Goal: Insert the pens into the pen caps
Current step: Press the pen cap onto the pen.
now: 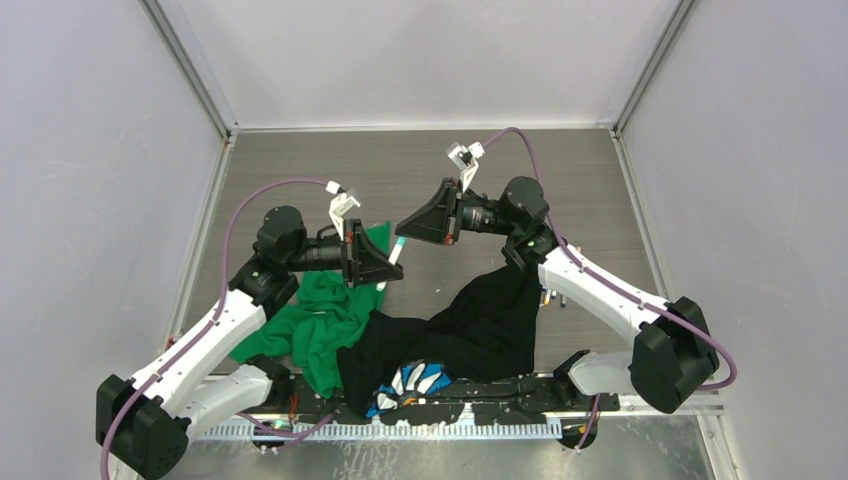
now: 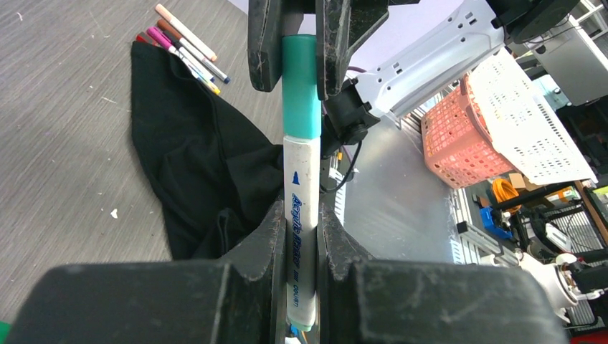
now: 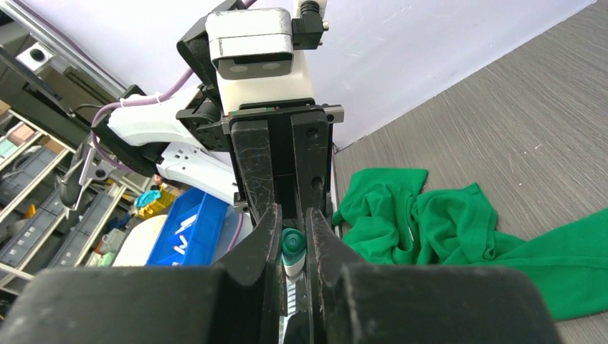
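Left wrist: left gripper (image 2: 300,226) clamps teal-capped pen (image 2: 302,168)

Green cloth (image 1: 330,310), black cloth (image 1: 490,320) and pens (image 2: 188,45) clutter near table (image 1: 400,170); far half open.

green cloth (image 1: 325,318) lies touching black cloth (image 1: 492,322) on table (image 1: 400,175).

My top camera hangs above and behind my bases, looking down and forward from afar over the whole table (image 1: 300,160), near edge to far corners. My left wrist camera sits close behind my left gripper (image 2: 300,216) and faces the table's right edge. My right wrist camera peers past my right gripper (image 3: 292,218) toward the left edge. All three views share the pen (image 2: 305,179) and teal cap (image 2: 300,86). The black cloth (image 2: 193,165) shows from top and left wrist, the green cloth (image 3: 430,215) from top and right wrist.
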